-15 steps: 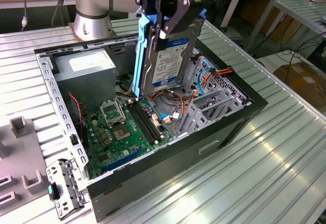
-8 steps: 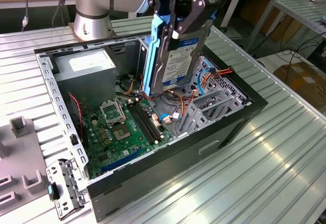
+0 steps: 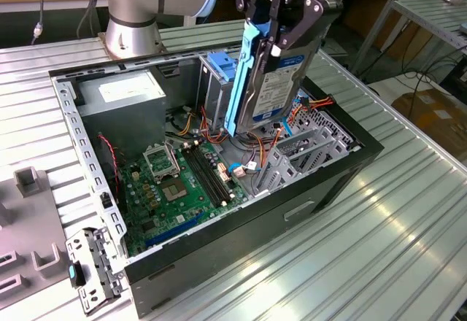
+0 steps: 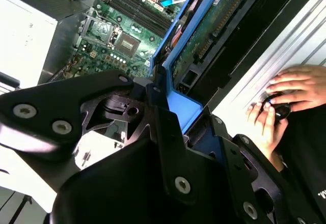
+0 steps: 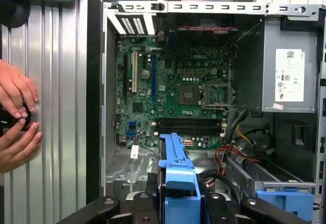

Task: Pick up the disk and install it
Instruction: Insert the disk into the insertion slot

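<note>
Open computer case (image 3: pixel 292 211) sits on the ribbed table (image 3: pixel 408 248). Grey power-supply box (image 3: pixel 124 106) is in the corner by the arm base (image 3: pixel 131 40), green motherboard (image 3: pixel 179 190) next to it. You've got the disk (image 3: pixel 281 80) on edge above the case, not yet over its drive cage (image 3: pixel 306 149). The gripper (image 3: pixel 266 36) has its fingers clamped on the blue carrier (image 3: pixel 241 80) at the upper end.

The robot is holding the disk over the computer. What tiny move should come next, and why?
Probably move the disk slowly sideways, to get it over its bay before lowering. The gripper holds it on edge above the open case, not seated yet, and wires lie just beneath it.
</note>
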